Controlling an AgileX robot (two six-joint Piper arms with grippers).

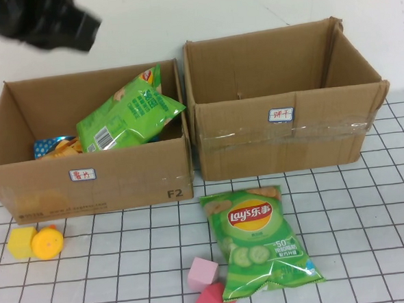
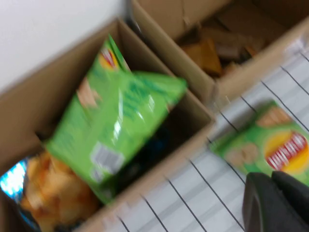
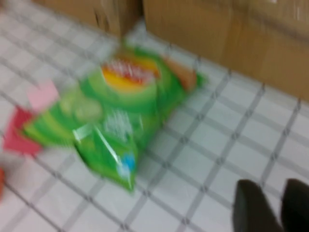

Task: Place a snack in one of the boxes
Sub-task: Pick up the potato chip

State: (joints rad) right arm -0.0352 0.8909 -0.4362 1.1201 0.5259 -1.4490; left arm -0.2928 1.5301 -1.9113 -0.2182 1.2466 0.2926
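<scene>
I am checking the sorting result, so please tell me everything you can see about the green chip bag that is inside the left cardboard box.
The green chip bag is glossy plastic, showing its back with a white barcode patch. It looks sealed and puffy. It leans tilted inside the wider brown box, one corner rising above the rim, and rests on orange and blue snack packets. No gripper touches it.

Upper left of the high view: the left arm [image 1: 43, 24] appears as a blurred, matte black, angular mass with no legible markings. Lower right of the left wrist view: the left gripper [image 2: 276, 203] shows two dark grey-black, smooth, rounded fingers. Lower right of the right wrist view: the right gripper [image 3: 271, 205] shows two dark, blunt, unmarked fingers.
</scene>
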